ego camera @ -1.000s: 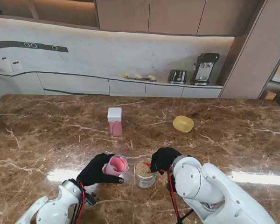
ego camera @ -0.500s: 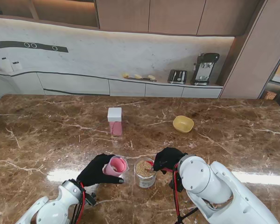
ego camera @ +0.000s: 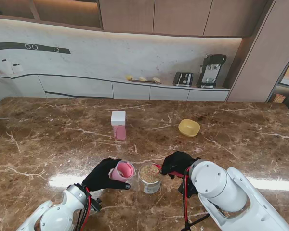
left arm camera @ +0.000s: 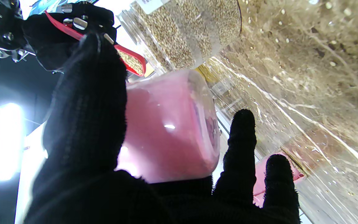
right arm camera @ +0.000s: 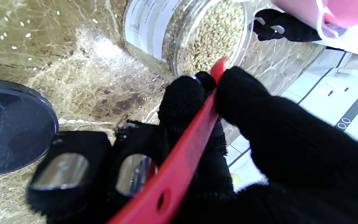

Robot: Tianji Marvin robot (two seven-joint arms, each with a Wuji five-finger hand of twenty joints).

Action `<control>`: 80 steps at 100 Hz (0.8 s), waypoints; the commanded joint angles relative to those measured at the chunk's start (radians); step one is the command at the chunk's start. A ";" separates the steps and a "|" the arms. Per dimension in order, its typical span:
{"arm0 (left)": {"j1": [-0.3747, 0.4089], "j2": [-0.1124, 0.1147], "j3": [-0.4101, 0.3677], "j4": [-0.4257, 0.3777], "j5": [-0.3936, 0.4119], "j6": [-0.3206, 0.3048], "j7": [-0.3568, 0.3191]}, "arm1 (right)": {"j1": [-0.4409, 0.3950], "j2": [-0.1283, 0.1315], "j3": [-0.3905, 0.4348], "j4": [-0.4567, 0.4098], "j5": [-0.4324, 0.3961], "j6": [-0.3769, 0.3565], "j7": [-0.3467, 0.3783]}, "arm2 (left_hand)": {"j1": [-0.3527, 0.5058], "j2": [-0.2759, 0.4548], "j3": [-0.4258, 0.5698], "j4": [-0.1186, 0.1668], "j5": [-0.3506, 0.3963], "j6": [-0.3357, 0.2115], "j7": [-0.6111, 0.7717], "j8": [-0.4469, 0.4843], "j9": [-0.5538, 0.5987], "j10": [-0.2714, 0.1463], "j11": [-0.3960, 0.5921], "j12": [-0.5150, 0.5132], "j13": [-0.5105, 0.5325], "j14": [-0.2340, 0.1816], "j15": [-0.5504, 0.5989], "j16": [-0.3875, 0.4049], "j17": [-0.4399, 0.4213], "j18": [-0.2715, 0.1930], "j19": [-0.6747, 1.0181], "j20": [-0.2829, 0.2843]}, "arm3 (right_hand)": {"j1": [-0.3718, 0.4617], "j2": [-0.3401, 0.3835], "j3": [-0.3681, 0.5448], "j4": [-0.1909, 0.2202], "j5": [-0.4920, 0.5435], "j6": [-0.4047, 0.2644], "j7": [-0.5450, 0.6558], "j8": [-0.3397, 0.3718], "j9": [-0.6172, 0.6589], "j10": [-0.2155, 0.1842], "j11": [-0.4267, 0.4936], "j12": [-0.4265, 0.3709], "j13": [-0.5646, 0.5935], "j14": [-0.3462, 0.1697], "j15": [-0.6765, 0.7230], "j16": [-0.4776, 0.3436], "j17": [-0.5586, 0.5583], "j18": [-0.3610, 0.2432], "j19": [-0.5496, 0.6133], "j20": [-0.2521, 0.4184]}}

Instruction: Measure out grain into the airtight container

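My left hand (ego camera: pixel 102 175) tilts the container (ego camera: pixel 121 171) toward the jar (ego camera: pixel 150 178) (shortening transfer); my right hand (ego camera: pixel 177 163) grips the loaded scoop (left arm camera: pixel 131 63) over it.

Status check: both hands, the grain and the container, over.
Left hand shut on tilted pink plastic container. Right hand shut on red scoop, loaded with grain, at the open glass grain jar. Nothing between scoop and container.

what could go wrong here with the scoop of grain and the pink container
The red scoop is loaded with grain and held by the right hand near the jar; any tilt could spill grain on the table. The left hand holds the pink container tilted, so the pour may miss its mouth.
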 commanded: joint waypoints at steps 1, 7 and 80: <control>0.000 -0.001 0.006 0.004 -0.001 0.005 -0.004 | -0.012 -0.001 0.008 -0.010 0.022 0.008 0.020 | 0.101 0.207 0.163 -0.009 0.183 -0.208 0.168 0.011 -0.022 -0.030 0.021 -0.006 -0.026 -0.027 -0.029 -0.012 -0.003 -0.003 -0.025 0.016 | 0.056 0.020 0.044 0.071 0.012 -0.045 0.033 0.013 0.076 0.053 0.029 -0.008 0.029 -0.094 0.062 0.044 0.043 -0.004 0.118 0.003; -0.003 0.000 0.009 0.005 -0.002 0.005 -0.006 | -0.016 -0.002 0.019 -0.016 0.049 0.008 0.024 | 0.103 0.206 0.163 -0.009 0.183 -0.207 0.169 0.011 -0.021 -0.028 0.022 -0.006 -0.026 -0.027 -0.029 -0.012 -0.004 -0.003 -0.026 0.016 | 0.058 0.020 0.044 0.073 0.012 -0.043 0.033 0.014 0.076 0.054 0.030 -0.008 0.029 -0.094 0.062 0.044 0.043 -0.004 0.118 0.003; -0.023 0.003 0.034 0.016 -0.012 -0.003 -0.022 | 0.030 -0.007 -0.025 -0.071 0.117 -0.009 0.029 | 0.107 0.206 0.159 -0.008 0.188 -0.206 0.168 0.009 -0.018 -0.027 0.021 -0.006 -0.025 -0.024 -0.030 -0.013 -0.001 -0.001 -0.032 0.019 | 0.059 0.018 0.041 0.076 0.015 -0.041 0.032 0.016 0.076 0.056 0.030 -0.005 0.029 -0.093 0.064 0.042 0.043 -0.001 0.120 0.001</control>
